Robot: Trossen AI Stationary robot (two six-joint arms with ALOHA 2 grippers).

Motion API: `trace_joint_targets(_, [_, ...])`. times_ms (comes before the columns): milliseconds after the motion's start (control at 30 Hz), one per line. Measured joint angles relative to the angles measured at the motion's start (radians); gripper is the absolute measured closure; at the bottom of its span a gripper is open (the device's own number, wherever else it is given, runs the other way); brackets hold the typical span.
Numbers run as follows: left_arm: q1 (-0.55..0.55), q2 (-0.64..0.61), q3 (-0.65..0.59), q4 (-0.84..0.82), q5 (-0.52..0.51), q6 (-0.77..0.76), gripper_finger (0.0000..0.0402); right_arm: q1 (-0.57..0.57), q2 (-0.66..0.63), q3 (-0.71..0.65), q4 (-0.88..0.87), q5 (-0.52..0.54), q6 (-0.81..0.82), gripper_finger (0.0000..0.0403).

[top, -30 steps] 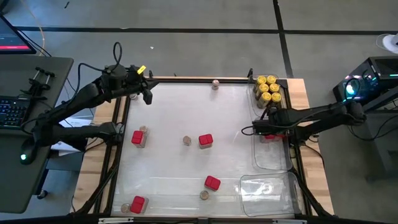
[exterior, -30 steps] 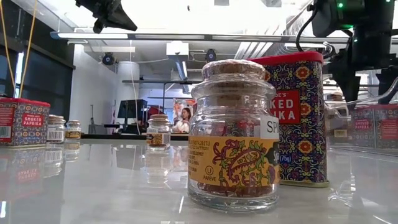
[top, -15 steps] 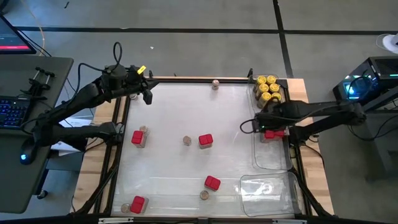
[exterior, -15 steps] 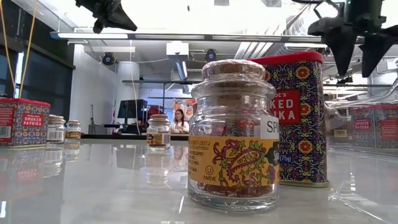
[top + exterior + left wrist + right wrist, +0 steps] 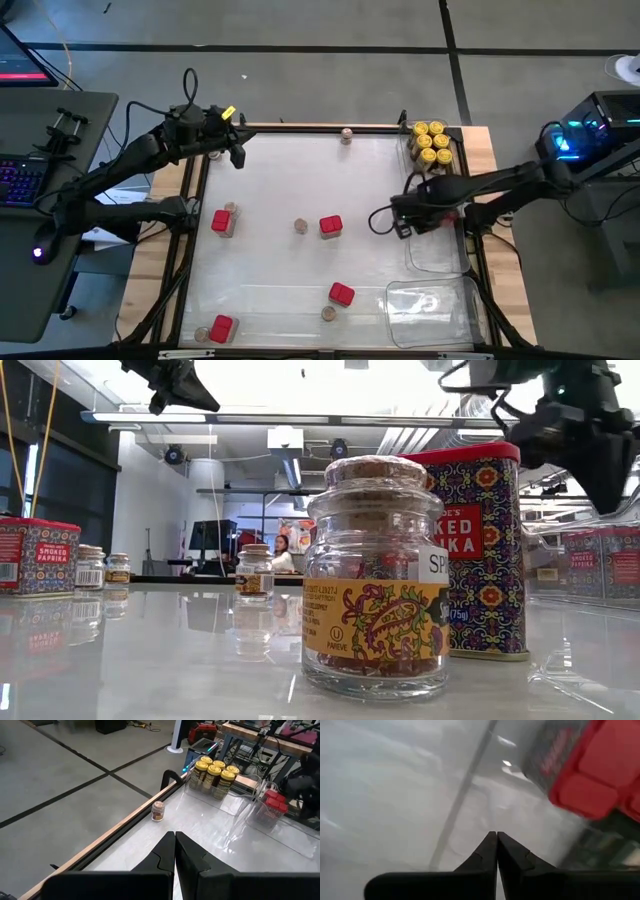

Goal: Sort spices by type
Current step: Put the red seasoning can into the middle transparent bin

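Observation:
Several yellow-lidded jars [image 5: 432,142] stand in a clear tray at the far right. Red tins [image 5: 331,227] [image 5: 342,294] [image 5: 221,221] and small cork-topped jars [image 5: 300,227] [image 5: 346,135] stand scattered on the table. One such jar [image 5: 377,580] and a tin [image 5: 480,550] fill the low view. My right gripper [image 5: 402,222] hangs shut and empty above the table, just left of the middle tray [image 5: 437,250], where red tins [image 5: 600,775] stand. My left gripper [image 5: 237,155] [image 5: 175,837] is shut and empty, raised at the far left corner.
Another clear tray [image 5: 430,305] sits at the near right. A red tin [image 5: 221,327] and a small jar [image 5: 203,333] stand at the near left corner, another jar [image 5: 328,313] near the front. A raised frame [image 5: 300,128] borders the table.
My right gripper has risen from the red tin in the middle tray, moved toward the table's left and out over the tray's edge, and shut its fingers on nothing. The tin stays in the tray.

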Motion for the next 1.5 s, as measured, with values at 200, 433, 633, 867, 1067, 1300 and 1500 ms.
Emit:
trace_joint_targets(200, [0.0, 0.0, 0.0, -0.005, 0.0, 0.0, 0.0401, -0.012, 0.071, 0.0, -0.019, -0.051, -0.102, 0.0401])
trace_joint_targets(433, [0.0, 0.0, 0.0, -0.019, 0.0, 0.0, 0.0402, -0.059, 0.164, -0.001, -0.119, -0.001, -0.192, 0.0402])
trace_joint_targets(633, [0.0, 0.0, 0.0, -0.019, 0.0, 0.0, 0.0401, -0.107, 0.18, -0.001, -0.108, 0.064, -0.191, 0.0402])
trace_joint_targets(867, [0.0, 0.0, 0.0, -0.019, 0.0, 0.016, 0.0402, -0.147, 0.179, -0.001, -0.185, 0.114, -0.202, 0.0402])
trace_joint_targets(1067, [0.0, 0.0, 0.0, -0.019, 0.0, 0.016, 0.0402, -0.149, 0.173, 0.015, -0.191, 0.055, -0.239, 0.0403])
trace_joint_targets(1300, [0.0, 0.0, 0.0, -0.019, 0.0, 0.016, 0.0401, -0.161, 0.14, 0.09, -0.03, 0.117, -0.225, 0.0403])
trace_joint_targets(1500, [0.0, 0.0, 0.0, -0.018, 0.0, 0.017, 0.0401, -0.233, 0.145, 0.028, -0.019, 0.21, -0.225, 0.0403])
